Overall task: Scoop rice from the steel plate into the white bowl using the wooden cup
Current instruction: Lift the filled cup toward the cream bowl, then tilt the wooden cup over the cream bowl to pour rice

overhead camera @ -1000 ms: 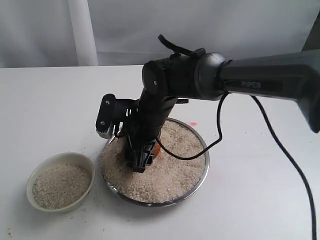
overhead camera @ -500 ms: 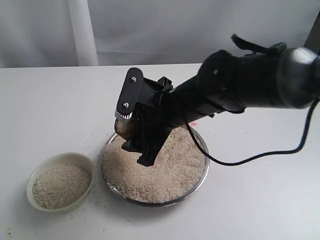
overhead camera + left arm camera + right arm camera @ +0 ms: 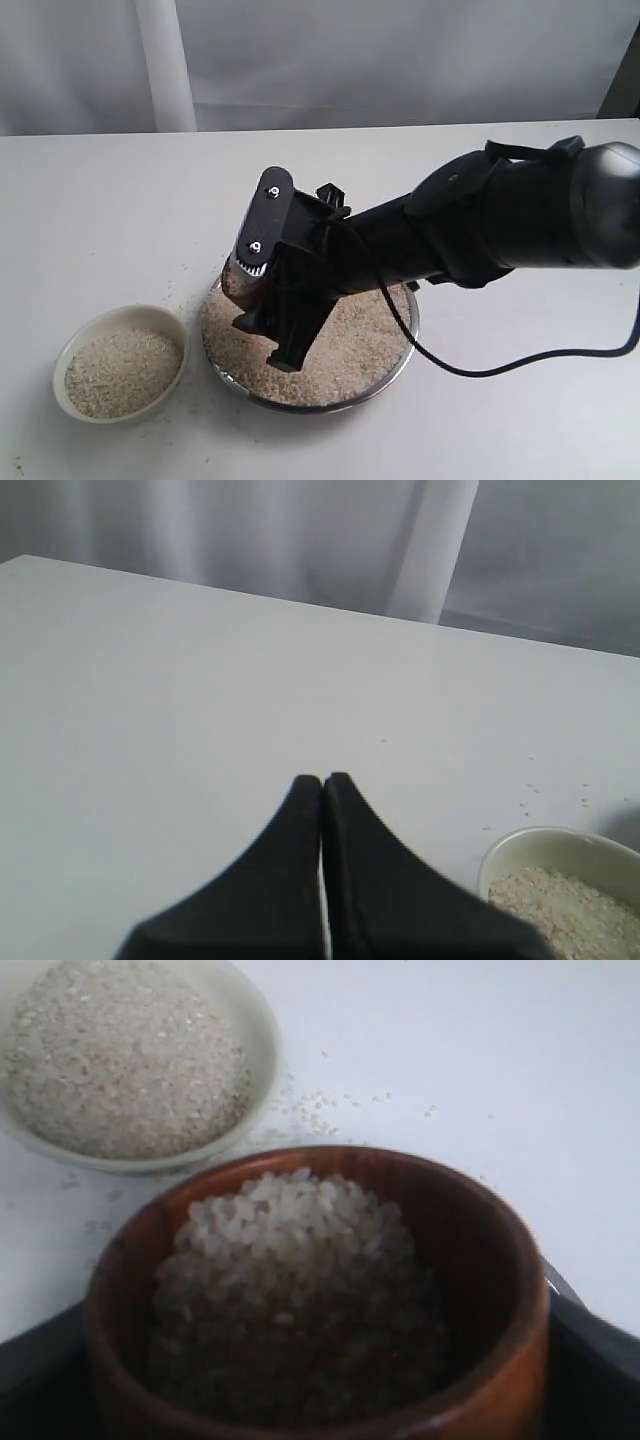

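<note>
Exterior view: the right hand [image 3: 262, 315] is clamped on the cup [image 3: 238, 287], shown full of rice [image 3: 290, 1250] by the right wrist view, over the plate's [image 3: 411, 325] left edge, and the bowl [image 3: 62, 392] is set just beside the plate, leftward and nearer the camera on the tabletop [image 3: 120, 200].

White table [image 3: 110, 210], pale curtain [image 3: 400, 60]

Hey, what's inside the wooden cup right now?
A heap of rice sits in the cup, with some bare inner wall showing above it. The grains cover the cup's bottom, so how deep they go cannot be seen.
</note>
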